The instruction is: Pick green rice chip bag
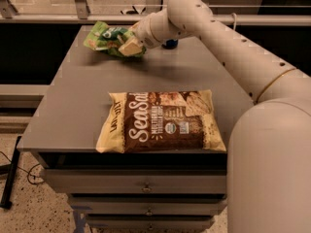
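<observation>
Grey table [73,101] in a dim room: at its far left part sits my claw [129,46], pressed against the right end of the green chip bag [106,37]. That bag is crumpled, its left end tilted up toward the back edge of the table. Whether my claw is clenched on the bag or only laid against it, I cannot tell; the two are touching, that much is plain.

Just right of my wrist, half hidden behind it, stands a dark blue can [170,44]. My arm [233,47] runs from there to the right and down, crossing over the table's right side and filling the near right corner of the view.

Well apart from the claw, at the near edge of the table, lies a big brown-and-yellow bag [163,123], flat, with "Sea Salt" in white letters. Under the tabletop are drawers [146,183]. Speckled floor [29,203] shows at the lower left.
</observation>
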